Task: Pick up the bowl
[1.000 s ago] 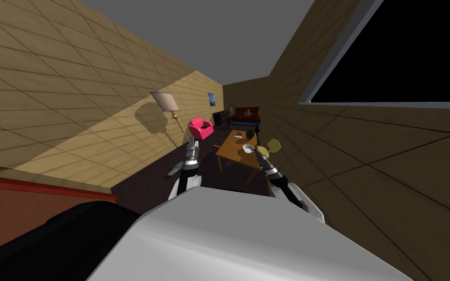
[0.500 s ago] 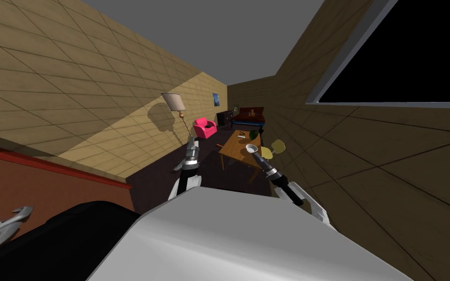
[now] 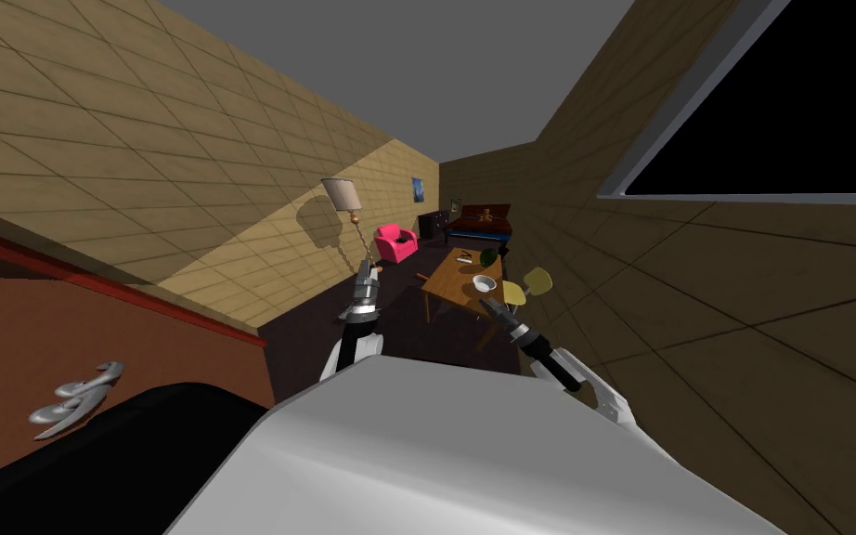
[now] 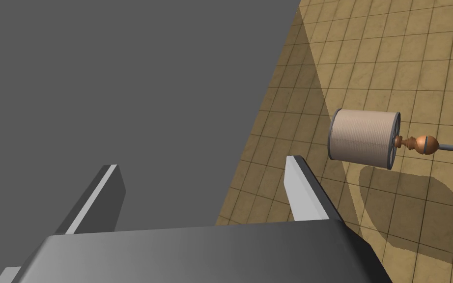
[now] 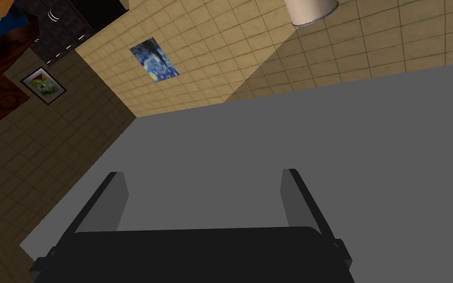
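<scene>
White bowl [image 3: 484, 282] sits on the brown wooden table [image 3: 449, 283], ahead of the right hand [image 3: 490, 303] and apart from it. The whole head view has swung over the last second: the robot's own move, not the things'. The left arm kept its pose and the right shifted only a little, so this is probably still the approach, no reach begun. Right hand fingers apart, empty. Left hand [image 3: 369, 271] likewise, raised. Bowl upright, mouth up; round, no long axis.

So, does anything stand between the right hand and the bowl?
Nothing visible does: in the head view the open right hand shows just short of the bowl on the table, the yellow chair to one side.
</scene>
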Available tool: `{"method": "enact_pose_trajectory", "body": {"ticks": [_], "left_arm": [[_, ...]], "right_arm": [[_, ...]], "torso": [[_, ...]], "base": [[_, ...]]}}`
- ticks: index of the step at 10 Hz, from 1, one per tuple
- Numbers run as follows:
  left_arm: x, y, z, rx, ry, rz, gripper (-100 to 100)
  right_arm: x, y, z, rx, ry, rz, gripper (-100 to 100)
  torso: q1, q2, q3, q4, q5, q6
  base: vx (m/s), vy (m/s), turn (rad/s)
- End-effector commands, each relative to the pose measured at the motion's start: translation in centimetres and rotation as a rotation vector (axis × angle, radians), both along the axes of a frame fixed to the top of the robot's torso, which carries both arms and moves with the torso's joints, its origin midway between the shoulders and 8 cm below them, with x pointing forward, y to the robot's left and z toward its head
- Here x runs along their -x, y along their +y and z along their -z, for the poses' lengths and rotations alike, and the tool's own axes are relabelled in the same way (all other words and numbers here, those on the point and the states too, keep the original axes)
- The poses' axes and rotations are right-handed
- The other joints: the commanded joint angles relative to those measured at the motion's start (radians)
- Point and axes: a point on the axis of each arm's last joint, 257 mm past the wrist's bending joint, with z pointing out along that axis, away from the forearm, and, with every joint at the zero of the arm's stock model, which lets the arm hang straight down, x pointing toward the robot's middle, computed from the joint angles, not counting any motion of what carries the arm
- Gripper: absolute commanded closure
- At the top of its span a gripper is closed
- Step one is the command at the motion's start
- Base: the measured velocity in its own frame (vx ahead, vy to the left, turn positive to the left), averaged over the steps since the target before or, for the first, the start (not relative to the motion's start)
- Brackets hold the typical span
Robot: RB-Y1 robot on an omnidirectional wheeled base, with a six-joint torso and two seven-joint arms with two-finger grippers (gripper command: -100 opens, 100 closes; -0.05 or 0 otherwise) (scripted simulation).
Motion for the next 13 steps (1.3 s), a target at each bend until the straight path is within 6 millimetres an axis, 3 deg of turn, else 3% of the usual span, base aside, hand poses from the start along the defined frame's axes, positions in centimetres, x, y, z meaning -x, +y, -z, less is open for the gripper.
{"method": "enact_pose_trajectory", "body": {"ticks": [1,5,9,13], "left_arm": [[0.0,0.0,0.0,0.0,0.0,0.0,0],[0.0,0.0,0.0,0.0,0.0,0.0,0],[0.0,0.0,0.0,0.0,0.0,0.0,0],[0.0,0.0,0.0,0.0,0.0,0.0,0]], "right_arm": [[-0.2,-0.8,1.6,0.043,0.029,0.009,-100],[-0.2,-4.5,6.6,0.2,0.114,0.025,-100],[0.0,-6.8,9.0,0.28,0.16,0.038,-100],[0.9,-11.8,13.3,0.433,0.249,0.064,-100]], "torso": [[0.0,0.0,0.0,0.0,0.0,0.0],[0.001,-0.001,-0.001,0.0,0.0,0.0],[0.0,-0.002,-0.001,0.0,0.0,0.001],[0.001,-0.004,-0.002,-0.001,0.0,0.0]], "base": [[-0.029,0.027,0.08],[-0.016,0.037,0.13],[0.005,0.023,0.059],[0.028,0.04,0.132]]}}
